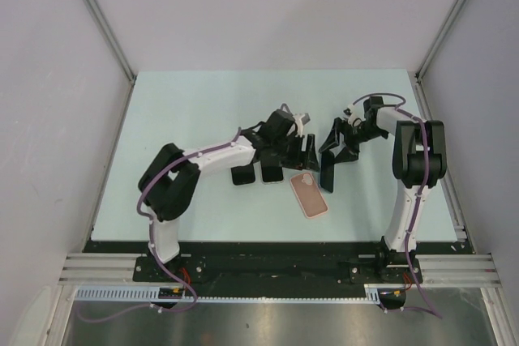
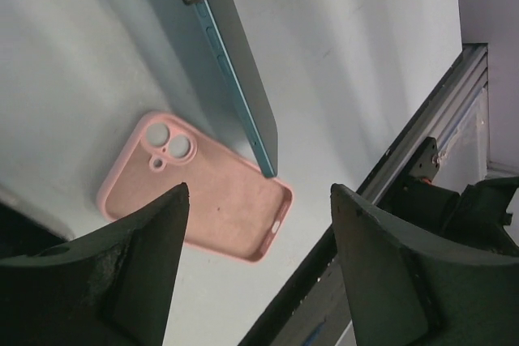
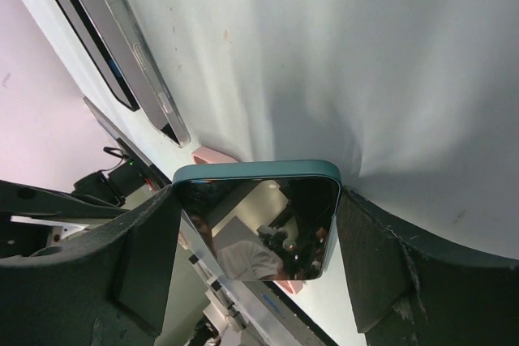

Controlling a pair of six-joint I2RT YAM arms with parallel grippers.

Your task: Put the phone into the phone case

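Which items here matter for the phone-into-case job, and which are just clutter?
Job:
- teal phone, held in the right gripper jaws
- pink phone case, lying flat

Lying about:
- black phone
- phone in clear case, beside it

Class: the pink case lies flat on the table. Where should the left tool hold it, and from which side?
Probably from above, pinching the case across its long side walls near the camera holes. It lies open side up, so only thin rims offer hold, and the phone crowds the other end.
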